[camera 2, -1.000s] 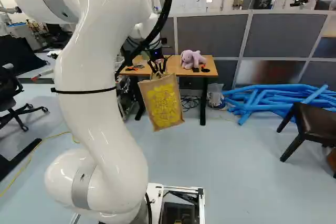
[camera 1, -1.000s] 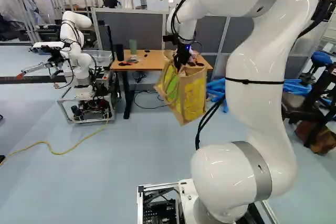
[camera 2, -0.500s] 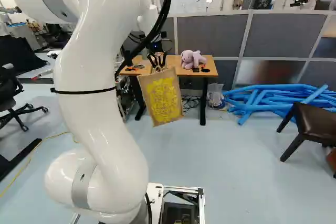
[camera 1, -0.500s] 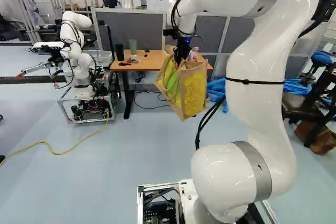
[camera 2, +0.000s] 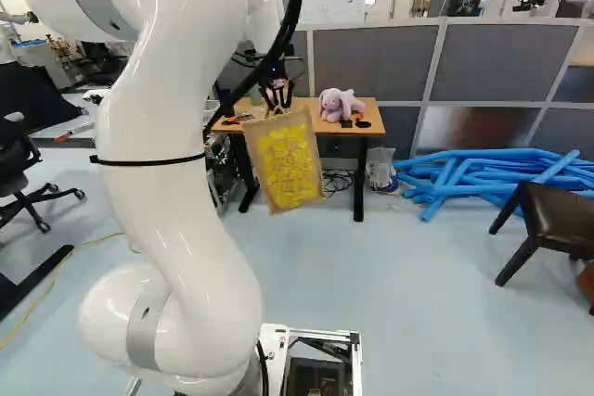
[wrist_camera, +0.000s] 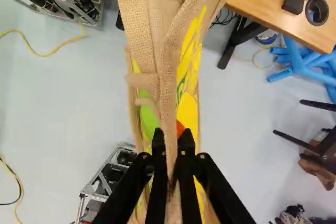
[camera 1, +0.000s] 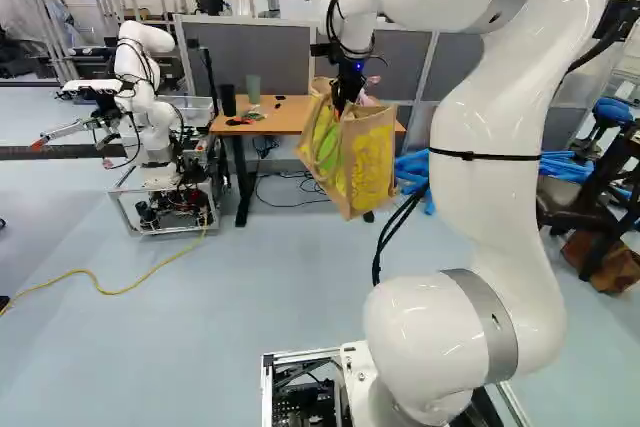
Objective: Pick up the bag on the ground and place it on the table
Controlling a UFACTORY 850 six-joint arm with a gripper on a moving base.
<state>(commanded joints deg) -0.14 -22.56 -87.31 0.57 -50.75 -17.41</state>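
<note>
The gripper (camera 2: 278, 109) has raised the bag (camera 2: 288, 164) slightly higher.

**Inscriptions: none legible**

Item: bag (camera 2: 290, 162), toward one o'clock from the centre of the left base view. Bears yellow print (camera 1: 371, 165), unreadable; whether lettering or pattern, cannot be told. Wrist view: same print, likewise unreadable.

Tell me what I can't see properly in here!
Inside the bag: its cloth hides that in every view.
The small dark thing near the cups on the table, left base view: too small to name.
The chair, right base view: partly cut off by the edge.
</note>
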